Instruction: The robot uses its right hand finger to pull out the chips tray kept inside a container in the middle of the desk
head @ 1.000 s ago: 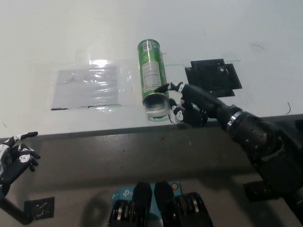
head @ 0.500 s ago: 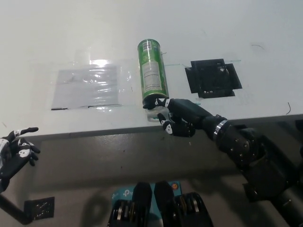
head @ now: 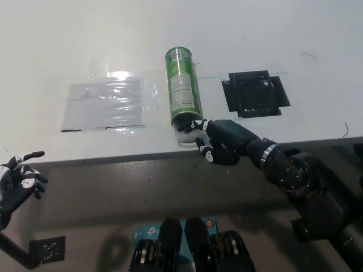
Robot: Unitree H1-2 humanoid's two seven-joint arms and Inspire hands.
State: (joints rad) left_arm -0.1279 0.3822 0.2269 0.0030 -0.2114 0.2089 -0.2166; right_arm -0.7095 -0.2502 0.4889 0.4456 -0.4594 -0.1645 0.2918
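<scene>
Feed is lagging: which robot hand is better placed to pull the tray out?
Right. The black robot hand is already at the green container's open end; the other black robot hand rests off the desk, lower left.

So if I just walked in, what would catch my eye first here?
Probably the green chips container lying on its side in the middle of the white desk, open end toward the robot. The black right hand is at that open end, its fingers at the mouth. The black left hand rests at the lower left, off the desk.
</scene>
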